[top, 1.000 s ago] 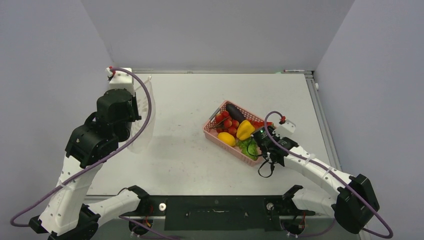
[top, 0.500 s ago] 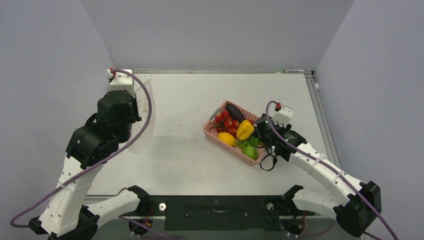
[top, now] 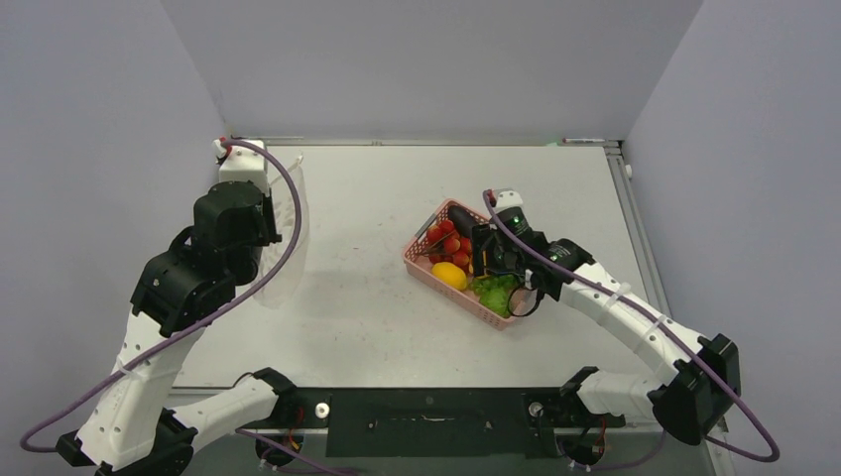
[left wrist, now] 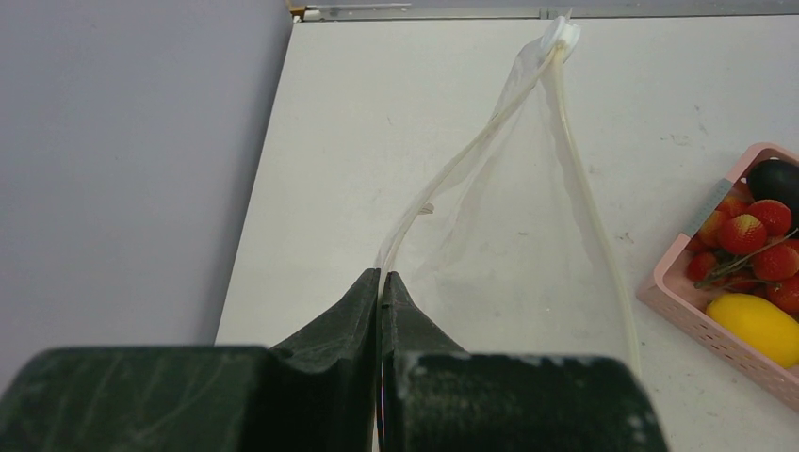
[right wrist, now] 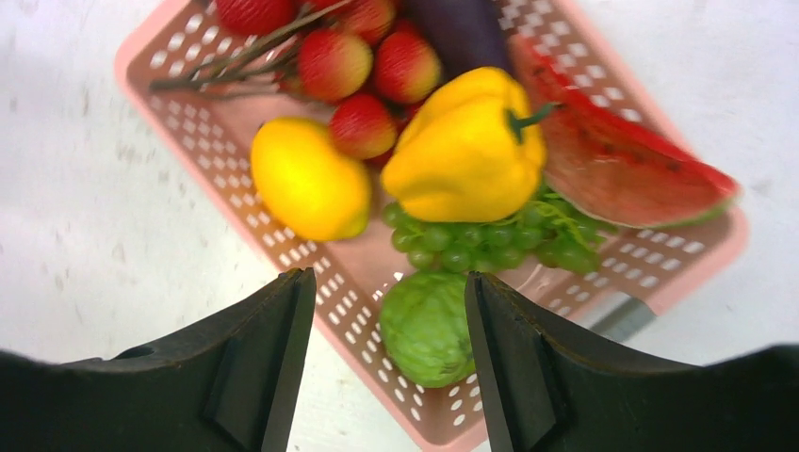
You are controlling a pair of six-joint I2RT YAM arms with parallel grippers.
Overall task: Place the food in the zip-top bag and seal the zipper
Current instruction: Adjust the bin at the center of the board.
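The zip-top bag (left wrist: 513,226) hangs clear and floppy above the table's left, with its whitish zipper (left wrist: 452,174) running away from my left gripper (left wrist: 382,275), which is shut on the bag's mouth edge. The food sits in a pink basket (top: 421,263): red strawberries (right wrist: 363,122), a yellow pepper (right wrist: 466,155), a yellow lemon (right wrist: 306,179), green grapes (right wrist: 471,243), a watermelon slice (right wrist: 622,165), a dark eggplant (right wrist: 462,33) and a green leafy piece (right wrist: 426,325). My right gripper (right wrist: 388,275) hovers open over the basket's middle. The leafy piece lies below, between its fingers, not gripped.
A grey wall (left wrist: 122,169) runs close along the bag's left side. A metal rail (top: 436,142) marks the table's far edge. White tabletop (top: 357,288) separates the bag from the basket.
My right gripper has swung from the basket's right rim leftward over the food, and its jaws have widened. The left gripper and the bag have stayed where they were.
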